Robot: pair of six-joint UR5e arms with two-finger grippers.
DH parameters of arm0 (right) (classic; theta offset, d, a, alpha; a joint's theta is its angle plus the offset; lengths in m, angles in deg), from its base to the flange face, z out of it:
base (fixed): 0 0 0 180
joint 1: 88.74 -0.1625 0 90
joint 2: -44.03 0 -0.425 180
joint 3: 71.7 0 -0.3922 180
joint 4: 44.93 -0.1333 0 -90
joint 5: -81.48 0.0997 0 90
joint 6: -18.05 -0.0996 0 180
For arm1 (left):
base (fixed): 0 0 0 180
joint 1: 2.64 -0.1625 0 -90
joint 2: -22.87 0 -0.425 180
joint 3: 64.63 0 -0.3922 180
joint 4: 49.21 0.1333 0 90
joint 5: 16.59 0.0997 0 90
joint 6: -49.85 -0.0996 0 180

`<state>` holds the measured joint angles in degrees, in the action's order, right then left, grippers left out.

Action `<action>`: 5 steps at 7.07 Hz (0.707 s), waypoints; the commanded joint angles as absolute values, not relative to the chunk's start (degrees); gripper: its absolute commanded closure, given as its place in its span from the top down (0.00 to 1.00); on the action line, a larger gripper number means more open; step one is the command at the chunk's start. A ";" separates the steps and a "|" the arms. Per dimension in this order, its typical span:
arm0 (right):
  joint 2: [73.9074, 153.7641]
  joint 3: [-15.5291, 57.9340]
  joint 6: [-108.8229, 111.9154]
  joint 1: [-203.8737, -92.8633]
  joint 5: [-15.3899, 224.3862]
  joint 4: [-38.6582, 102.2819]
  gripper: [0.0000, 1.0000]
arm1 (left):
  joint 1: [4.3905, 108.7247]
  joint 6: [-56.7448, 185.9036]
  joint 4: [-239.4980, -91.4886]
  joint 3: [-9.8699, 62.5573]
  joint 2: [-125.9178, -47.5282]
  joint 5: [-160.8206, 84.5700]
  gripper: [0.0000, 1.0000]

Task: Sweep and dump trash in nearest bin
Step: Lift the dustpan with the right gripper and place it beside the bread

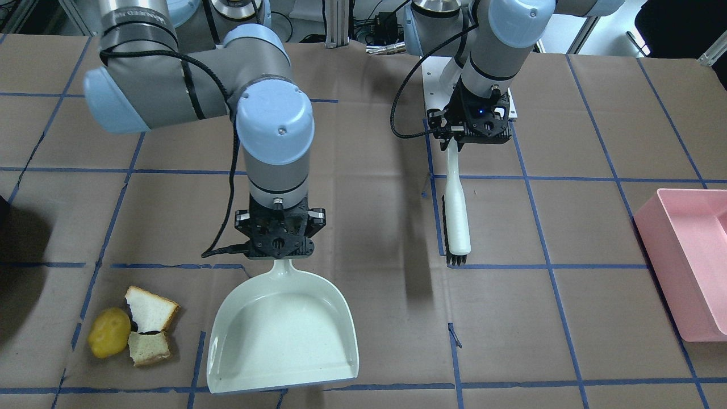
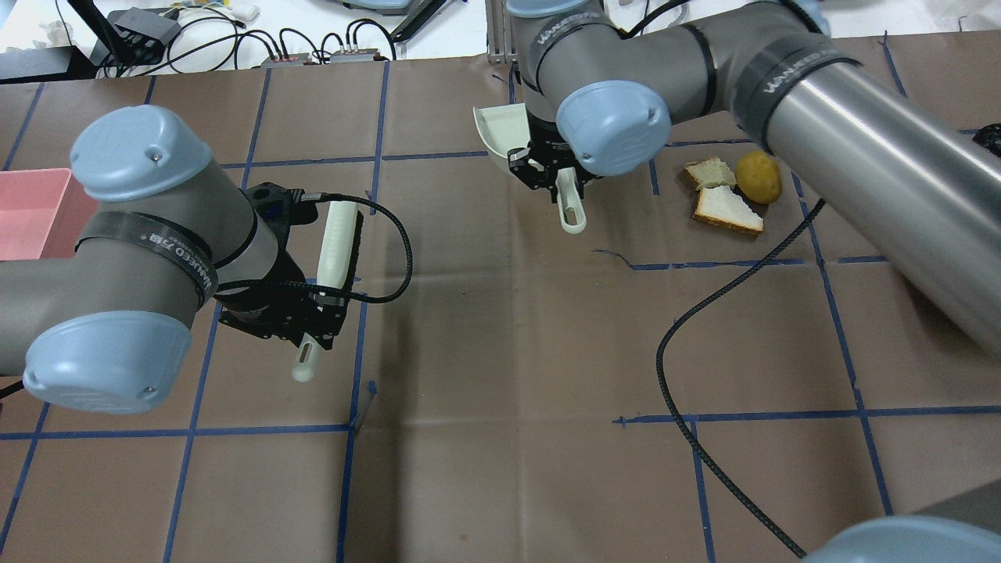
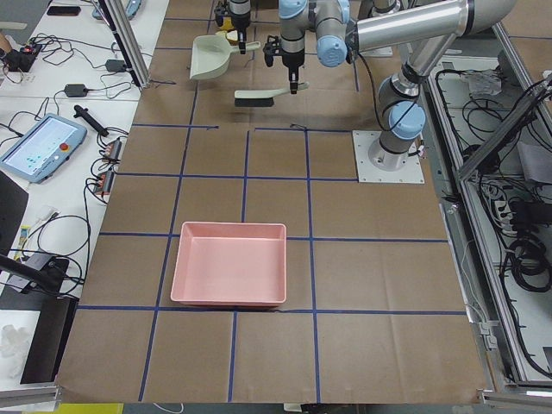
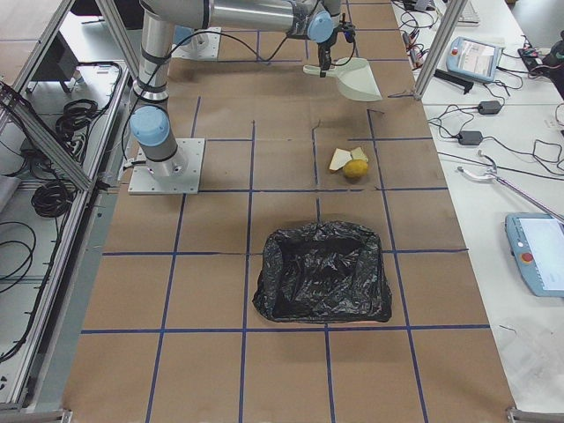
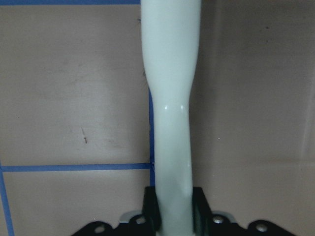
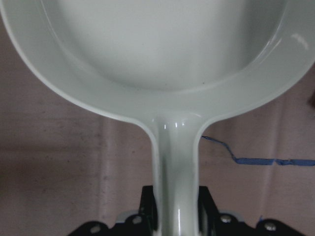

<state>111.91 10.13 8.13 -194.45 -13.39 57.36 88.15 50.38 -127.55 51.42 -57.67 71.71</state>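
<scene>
Front view, facing the robot. The right gripper (image 1: 280, 250) is clamped on the handle of a pale dustpan (image 1: 284, 335), whose open mouth points to the near edge of the table (image 1: 369, 238). Whether the pan touches the surface, I cannot tell. The trash (image 1: 133, 329), a yellow lump and two crusted bread pieces touching in a small pile, lies just left of the pan and outside it. The left gripper (image 1: 457, 142) is closed around the handle of a white brush (image 1: 458, 216), which is well right of the pile, with the pan between them. Probably the pan is still being moved toward the pile to catch, and the brush has yet to come across. A pink bin (image 1: 690, 255) sits at the far right.

Overhead: same grips. The brush lies roughly level beside the left arm, and a black cable (image 2: 704, 438) trails over the paper.

Left end view: the pink bin is near the camera, and the pile is far off and hidden.

Right end view: a bin lined with a black bag (image 4: 322, 310) is near, with the pile between it and the pan. I judge this the nearest bin.

Wrist views: the fingers (image 5: 150, 211) press both sides of the brush handle, and likewise on the pan handle.

Surface is brown paper gridded with blue tape. Around it are metal frames, cables and control tablets on white benches.
</scene>
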 commanded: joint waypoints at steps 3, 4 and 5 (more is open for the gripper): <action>119.25 10.56 41.05 -181.24 -15.36 47.81 0.00 | 88.24 50.73 -127.17 51.57 -57.90 71.56 0.00; 120.65 10.65 52.91 -176.67 -18.77 46.57 0.00 | 88.41 50.90 -127.09 51.57 -57.99 71.56 0.00; 121.45 10.65 62.60 -172.36 -20.20 46.39 0.00 | 88.59 51.43 -127.09 51.48 -58.08 71.56 0.00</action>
